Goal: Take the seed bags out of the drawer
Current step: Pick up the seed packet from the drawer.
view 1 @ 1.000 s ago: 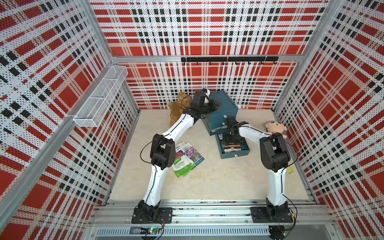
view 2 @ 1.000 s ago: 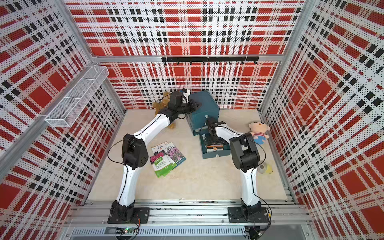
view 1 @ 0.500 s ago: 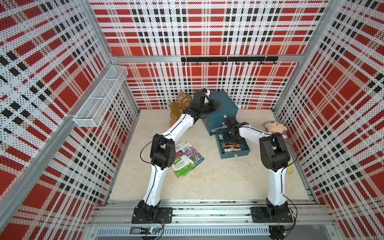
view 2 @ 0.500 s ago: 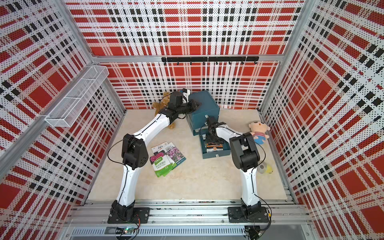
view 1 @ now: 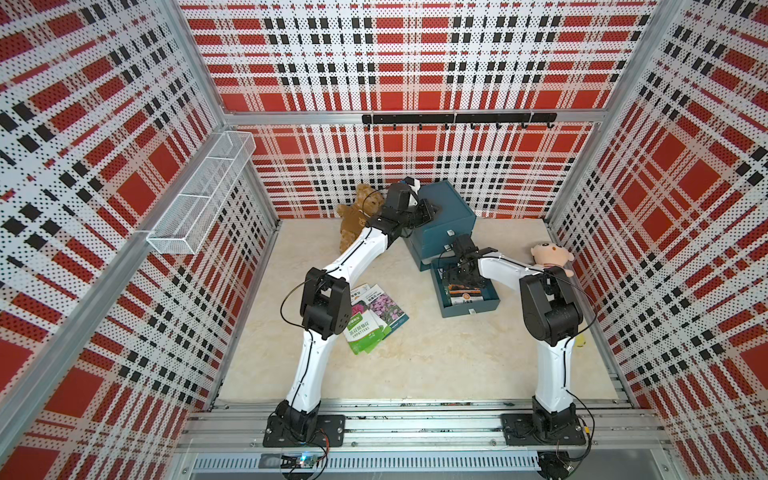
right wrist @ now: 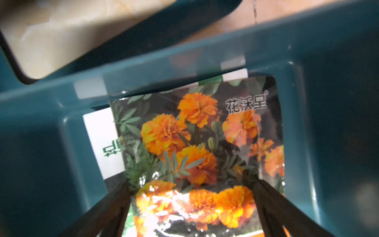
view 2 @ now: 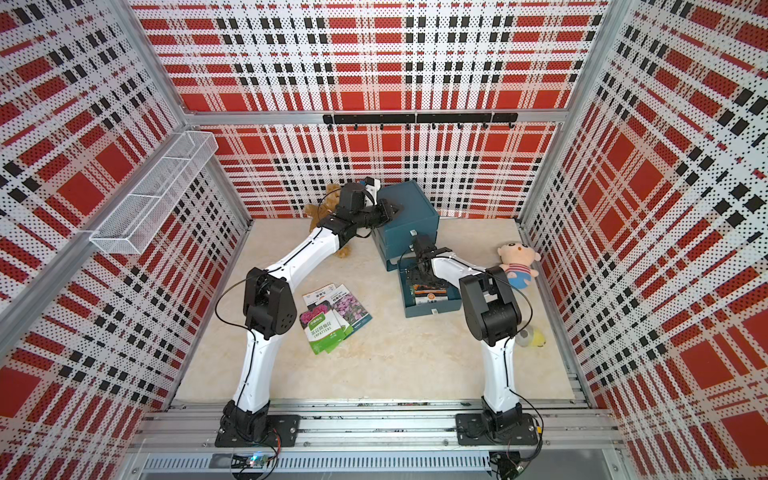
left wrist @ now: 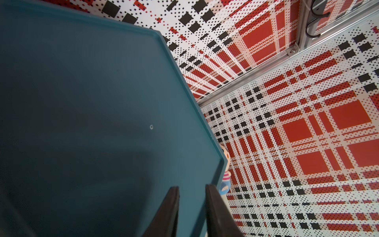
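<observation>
Right tool (right wrist: 191, 183): jaws spread wide over the orange bag (right wrist: 194, 143), gripping nothing.
Left tool (left wrist: 191, 187): nearly together over the cabinet (view 1: 446, 208) top, clamped on nothing.
Orange bag: lay flat in the drawer (view 1: 473, 310), on top of a white-labelled bag (right wrist: 102, 139).
Other seed bags (view 1: 374, 320): out, overlapping on the tabletop (view 1: 436, 357).
Handling: likely light, thin and floppy. Glossy film, so probably slippery.
Grip spot: a free edge or corner seemed best, not the flat face.
</observation>
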You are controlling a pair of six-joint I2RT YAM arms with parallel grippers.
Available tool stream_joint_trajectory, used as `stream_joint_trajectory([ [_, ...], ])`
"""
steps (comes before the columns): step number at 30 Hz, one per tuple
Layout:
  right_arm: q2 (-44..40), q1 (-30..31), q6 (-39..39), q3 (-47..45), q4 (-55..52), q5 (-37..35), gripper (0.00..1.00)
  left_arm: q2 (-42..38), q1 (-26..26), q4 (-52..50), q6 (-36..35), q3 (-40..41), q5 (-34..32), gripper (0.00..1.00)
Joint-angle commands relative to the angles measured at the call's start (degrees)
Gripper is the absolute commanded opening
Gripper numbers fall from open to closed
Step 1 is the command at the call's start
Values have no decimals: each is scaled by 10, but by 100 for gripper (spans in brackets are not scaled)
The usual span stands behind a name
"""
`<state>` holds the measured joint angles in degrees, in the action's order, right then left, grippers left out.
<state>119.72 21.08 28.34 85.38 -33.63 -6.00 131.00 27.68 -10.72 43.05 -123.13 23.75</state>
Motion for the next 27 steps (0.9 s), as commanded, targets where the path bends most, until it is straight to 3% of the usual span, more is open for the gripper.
stream_joint_trajectory([
  [1, 3, -3, -2, 2, -54, 10, 100, 29, 6, -53, -3, 22, 3, 28],
  [8, -6, -3, -10, 51, -102, -13, 100, 29, 6, -50, -2, 21, 4, 28],
  [27, 52, 13, -12, 37, -117, 3, 100, 20, 1, -46, -6, 39, 11, 28],
])
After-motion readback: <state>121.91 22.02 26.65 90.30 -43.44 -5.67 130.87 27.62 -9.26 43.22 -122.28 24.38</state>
